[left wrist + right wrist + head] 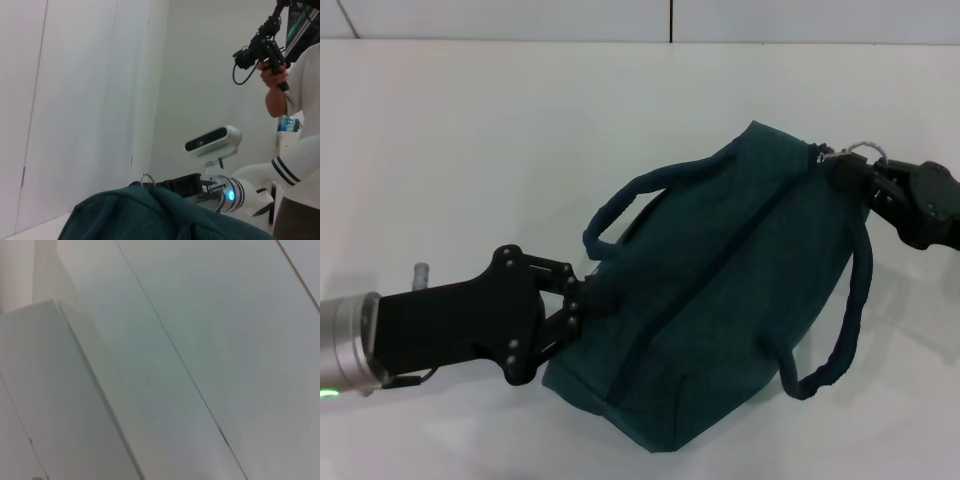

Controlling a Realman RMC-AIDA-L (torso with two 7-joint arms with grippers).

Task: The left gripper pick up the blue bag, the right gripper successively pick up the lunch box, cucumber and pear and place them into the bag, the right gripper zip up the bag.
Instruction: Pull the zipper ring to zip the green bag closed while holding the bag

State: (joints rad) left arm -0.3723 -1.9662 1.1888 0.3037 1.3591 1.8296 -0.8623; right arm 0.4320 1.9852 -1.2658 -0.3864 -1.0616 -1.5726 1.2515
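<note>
**Q:** Status of bag and claws?

**Me:** The blue bag [720, 300] lies on the white table [470, 150], in the middle of the scene and running from near-left to far-right. Lunch box, cucumber and pear are not visible on the table; the bag bulges, so I judge them inside. My left gripper [582, 308] is clenched on the bag's near-left end. My right gripper [848, 172] is pinched on the zipper pull ring [865, 150] at the far-right corner.

**Q:** So zipping is the step in hand. Is it finished?

**Me:** I judge it at or near the end of travel; the seam looks closed along the top, but I can't confirm the final stretch.

**Q:** How to do it well?

**Me:** Left claw anchors and keeps the fabric taut. Right claw pulls straight along the seam line, not upward, so the slider doesn't snag. Stop when resistance rises.
</note>
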